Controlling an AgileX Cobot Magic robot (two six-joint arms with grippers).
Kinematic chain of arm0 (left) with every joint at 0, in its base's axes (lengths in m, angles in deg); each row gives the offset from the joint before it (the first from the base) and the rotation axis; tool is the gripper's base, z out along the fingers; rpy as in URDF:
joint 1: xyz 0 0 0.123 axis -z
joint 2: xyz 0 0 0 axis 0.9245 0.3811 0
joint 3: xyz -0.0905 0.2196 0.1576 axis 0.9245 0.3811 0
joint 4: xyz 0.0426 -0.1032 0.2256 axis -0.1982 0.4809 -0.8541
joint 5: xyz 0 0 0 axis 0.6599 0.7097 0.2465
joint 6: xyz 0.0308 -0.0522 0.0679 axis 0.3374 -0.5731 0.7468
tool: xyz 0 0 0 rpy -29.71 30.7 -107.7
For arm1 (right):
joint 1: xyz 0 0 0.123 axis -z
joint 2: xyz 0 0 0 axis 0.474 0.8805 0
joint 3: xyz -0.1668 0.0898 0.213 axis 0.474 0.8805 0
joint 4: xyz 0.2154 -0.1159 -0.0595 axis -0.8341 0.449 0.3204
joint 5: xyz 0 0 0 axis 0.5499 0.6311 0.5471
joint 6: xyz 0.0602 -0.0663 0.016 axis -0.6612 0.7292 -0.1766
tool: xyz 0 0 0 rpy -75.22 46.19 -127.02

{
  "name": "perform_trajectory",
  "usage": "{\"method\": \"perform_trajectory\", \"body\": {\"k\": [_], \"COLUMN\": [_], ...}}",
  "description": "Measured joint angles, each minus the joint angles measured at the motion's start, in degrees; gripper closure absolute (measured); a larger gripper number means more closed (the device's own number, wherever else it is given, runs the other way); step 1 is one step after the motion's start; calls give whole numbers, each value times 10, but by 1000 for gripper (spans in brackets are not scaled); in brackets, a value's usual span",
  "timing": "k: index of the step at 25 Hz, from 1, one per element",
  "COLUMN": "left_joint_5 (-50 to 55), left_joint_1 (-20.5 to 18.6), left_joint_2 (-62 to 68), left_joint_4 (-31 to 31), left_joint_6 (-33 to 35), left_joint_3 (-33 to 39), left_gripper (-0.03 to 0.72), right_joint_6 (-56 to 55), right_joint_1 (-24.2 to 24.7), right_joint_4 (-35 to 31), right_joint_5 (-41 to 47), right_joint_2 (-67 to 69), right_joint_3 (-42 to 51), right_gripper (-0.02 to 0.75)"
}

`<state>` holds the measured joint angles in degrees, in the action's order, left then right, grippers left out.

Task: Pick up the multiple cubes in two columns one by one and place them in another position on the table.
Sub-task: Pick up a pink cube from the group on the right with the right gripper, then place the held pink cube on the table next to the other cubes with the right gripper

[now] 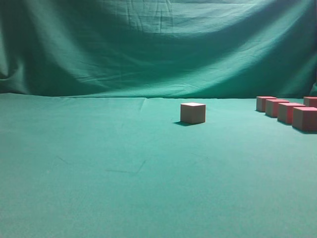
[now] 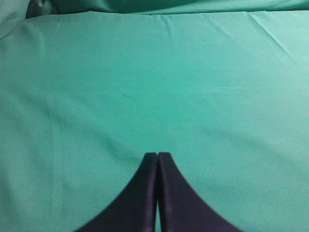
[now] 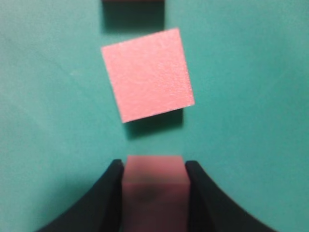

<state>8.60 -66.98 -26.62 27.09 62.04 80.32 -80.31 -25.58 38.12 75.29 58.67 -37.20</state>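
Note:
In the right wrist view my right gripper (image 3: 153, 166) is shut on a pink cube (image 3: 153, 193), both dark fingers pressing its sides. Just ahead of it a second cube (image 3: 147, 73) lies slightly turned on the green table (image 3: 251, 72), and a third cube's edge (image 3: 133, 1) shows at the top. The exterior view shows one lone cube (image 1: 192, 113) mid-table and a row of several cubes (image 1: 290, 112) at the right edge; neither arm appears there. My left gripper (image 2: 157, 154) is shut with nothing in it, above bare cloth.
Wrinkled green cloth covers the table (image 1: 99, 168) and hangs as a backdrop (image 1: 148, 44) behind it. Another cube (image 1: 310, 101) sits at the far right, behind the row.

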Motion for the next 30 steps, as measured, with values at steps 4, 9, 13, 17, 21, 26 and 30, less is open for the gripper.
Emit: {"method": "perform_trajectory", "body": {"k": [4, 9, 13, 17, 21, 26, 30], "left_joint_5": [0, 0, 0, 0, 0, 0, 0], "left_joint_1": [0, 0, 0, 0, 0, 0, 0], "left_joint_2": [0, 0, 0, 0, 0, 0, 0], "left_joint_4": [0, 0, 0, 0, 0, 0, 0], "left_joint_6": [0, 0, 0, 0, 0, 0, 0], "left_joint_3": [0, 0, 0, 0, 0, 0, 0], "left_gripper": [688, 688, 688, 688, 688, 688, 688], "right_joint_6": [0, 19, 64, 94, 117, 195, 270], "right_joint_1": [1, -25, -97, -188, -265, -322, -352], "right_joint_4": [-5, -44, -89, -100, -100, -100, -99], "right_joint_5": [13, 50, 52, 84, 130, 183, 239], "right_joint_2": [0, -24, -65, -76, -62, 2, 81], "right_joint_3": [0, 0, 0, -40, -149, -314, -442], "right_gripper": [477, 477, 477, 477, 477, 477, 477]}}
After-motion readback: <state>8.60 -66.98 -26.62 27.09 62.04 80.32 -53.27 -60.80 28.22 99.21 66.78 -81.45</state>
